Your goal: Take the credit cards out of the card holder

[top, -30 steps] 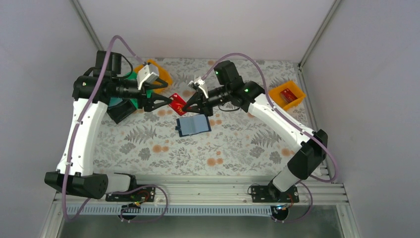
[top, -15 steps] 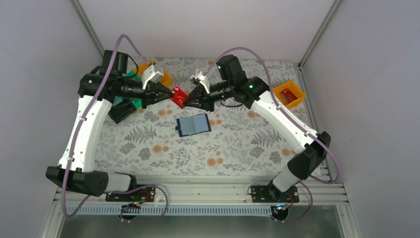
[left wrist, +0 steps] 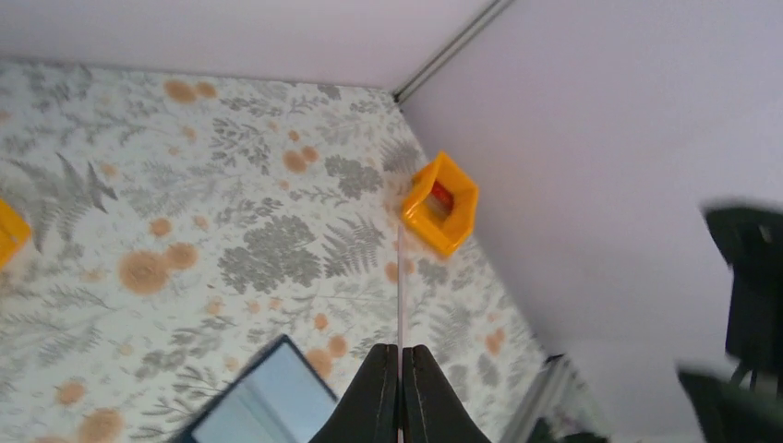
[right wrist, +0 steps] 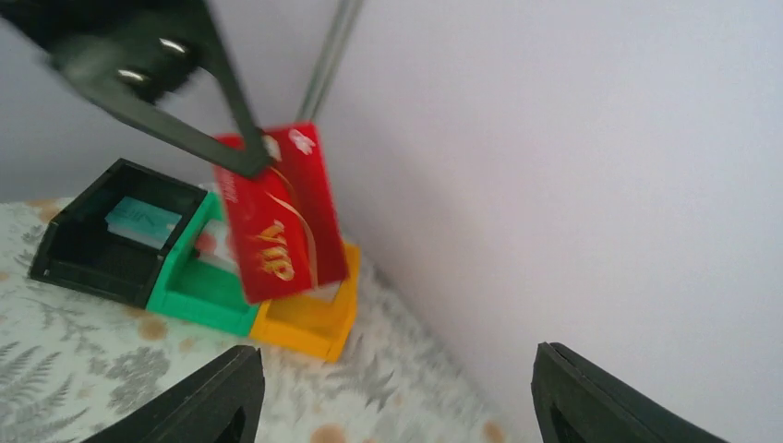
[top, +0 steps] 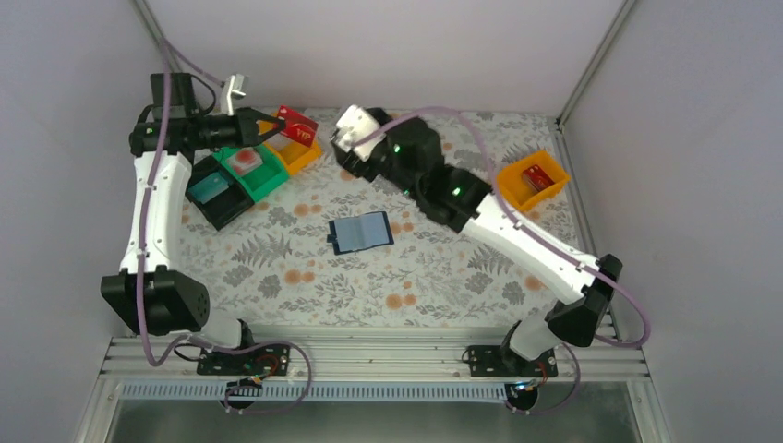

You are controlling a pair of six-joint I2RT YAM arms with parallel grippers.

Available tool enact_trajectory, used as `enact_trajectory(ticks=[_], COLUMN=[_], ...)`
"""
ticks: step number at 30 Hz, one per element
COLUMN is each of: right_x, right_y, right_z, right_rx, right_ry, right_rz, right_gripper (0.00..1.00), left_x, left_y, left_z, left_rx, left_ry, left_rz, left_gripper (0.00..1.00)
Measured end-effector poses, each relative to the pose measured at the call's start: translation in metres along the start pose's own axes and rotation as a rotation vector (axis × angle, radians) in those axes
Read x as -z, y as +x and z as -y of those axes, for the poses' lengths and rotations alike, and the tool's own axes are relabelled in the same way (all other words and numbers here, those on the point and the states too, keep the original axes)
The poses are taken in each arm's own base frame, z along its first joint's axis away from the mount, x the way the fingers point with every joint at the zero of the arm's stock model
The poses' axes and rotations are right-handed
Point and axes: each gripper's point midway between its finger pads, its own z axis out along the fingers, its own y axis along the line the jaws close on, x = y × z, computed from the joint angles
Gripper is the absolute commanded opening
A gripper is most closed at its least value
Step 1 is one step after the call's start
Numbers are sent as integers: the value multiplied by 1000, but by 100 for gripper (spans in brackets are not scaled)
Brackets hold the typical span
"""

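Observation:
The card holder [top: 360, 233] lies open on the floral table, its light blue inside up; its corner also shows in the left wrist view [left wrist: 263, 399]. My left gripper [top: 275, 130] is shut on a red VIP credit card [top: 297, 124], held in the air above the left orange bin [top: 300, 155]. In the left wrist view the card [left wrist: 400, 295] is an edge-on line between the shut fingers. My right gripper [right wrist: 397, 355] is open and empty, facing that card [right wrist: 277, 217] from the right.
A green bin [top: 263, 177] holds a pale card with a red blotch [top: 245, 159]. A black bin [top: 222, 210] holds a teal card [top: 210, 185]. A second orange bin [top: 517, 189] with a red card [top: 537, 175] stands at the back right. Walls close in behind.
The left gripper shut on the red card, the right gripper let it go and opened. The left arm swung back and left with the card to above the orange bin.

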Motion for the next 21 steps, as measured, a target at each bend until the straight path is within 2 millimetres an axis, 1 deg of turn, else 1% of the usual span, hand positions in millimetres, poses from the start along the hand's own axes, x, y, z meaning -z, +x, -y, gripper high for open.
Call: enact_trajectory(ticks=[2,4,6,8,11,13,15,17,18,21], right_x=[0,-2,-9,-21,-49,-67,-79,-85,-86,-83], right_y=[-15,-21,-28,-32,-27,-15,-2,6,5,-3], right_z=[-22,-41,-53,-57,-64,-73,-82,-88,-89,-82], right_rx=[114,221,329,410,535,612,675,726,744,780], right_ry=[16,28,59,104,161,170,159,149,152,201], right_rz=[74,124,169,192,179,150,120,104,103,113], right_gripper=[73,73,73,69,69,69,69,68,68,64], left_x=[3,0,-5,-7,-4,-3,-3,-4,-4,-7], left_y=[-2,2,4,1,-5,-7,-8,-9,-9,-8], left_z=[-16,-24,-25,-21,-11,-7,-6,-7,-7,-9], left_rx=[149,262,339,383,409,421,435,448,455,469], left_ry=[37,81,121,161,209,231,241,248,252,261], left_rz=[25,20,6,-2,-2,-4,-7,-10,-13,-22], left_gripper=[2,2,2,2,2,2,3,2,2,2])
